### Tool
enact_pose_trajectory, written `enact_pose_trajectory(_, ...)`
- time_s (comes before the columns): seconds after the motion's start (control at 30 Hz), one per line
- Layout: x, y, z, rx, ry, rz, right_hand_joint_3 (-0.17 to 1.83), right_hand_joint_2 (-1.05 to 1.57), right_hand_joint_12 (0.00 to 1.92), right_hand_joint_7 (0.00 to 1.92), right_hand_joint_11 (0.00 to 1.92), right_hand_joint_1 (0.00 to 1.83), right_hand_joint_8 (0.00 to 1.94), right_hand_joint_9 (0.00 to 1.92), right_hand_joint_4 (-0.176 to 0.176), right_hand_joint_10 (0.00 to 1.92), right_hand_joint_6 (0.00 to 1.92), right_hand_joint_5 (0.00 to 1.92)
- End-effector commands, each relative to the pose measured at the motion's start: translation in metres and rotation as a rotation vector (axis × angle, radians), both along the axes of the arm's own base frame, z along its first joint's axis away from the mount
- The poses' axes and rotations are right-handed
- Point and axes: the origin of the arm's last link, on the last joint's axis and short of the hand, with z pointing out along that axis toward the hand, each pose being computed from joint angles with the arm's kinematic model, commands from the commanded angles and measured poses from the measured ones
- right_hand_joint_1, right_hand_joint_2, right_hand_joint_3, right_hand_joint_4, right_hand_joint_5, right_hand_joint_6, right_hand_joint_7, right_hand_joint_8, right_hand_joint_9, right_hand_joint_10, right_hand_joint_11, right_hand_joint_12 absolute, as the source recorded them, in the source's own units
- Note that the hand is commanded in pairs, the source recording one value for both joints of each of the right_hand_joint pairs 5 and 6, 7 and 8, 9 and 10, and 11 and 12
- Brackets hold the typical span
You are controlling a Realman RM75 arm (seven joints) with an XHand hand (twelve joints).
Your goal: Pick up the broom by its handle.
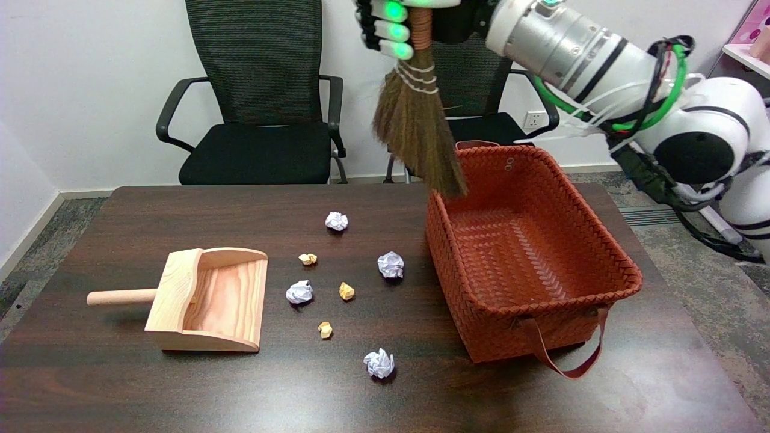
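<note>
A small straw broom with brown bristles and white binding hangs bristles-down in the air, over the far left corner of the red woven basket. My right hand grips its reddish handle at the top edge of the picture; green lights glow on the fingers. The top of the handle and much of the hand are cut off by the frame. The bristle tips reach just past the basket's far left rim.
A wooden dustpan lies at the table's left, handle pointing left. Several crumpled white paper balls and small tan scraps are scattered mid-table. Two black office chairs stand behind the table. The basket's strap hangs over its near side.
</note>
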Motion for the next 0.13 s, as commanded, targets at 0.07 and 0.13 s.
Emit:
enact_pose_trajectory(0.07,-0.016,-0.035,-0.062,0.142,0.033,-0.064,1.22,1.56,1.92,1.92,1.92,0.86,1.92,1.92,0.176,1.92,1.92,1.92)
enact_pose_trajectory(0.13,-0.023,-0.042,-0.068,0.147,0.023,-0.075,1.22,1.56,1.92,1.92,1.92,0.85,1.92,1.92,0.176,1.92,1.92,1.92)
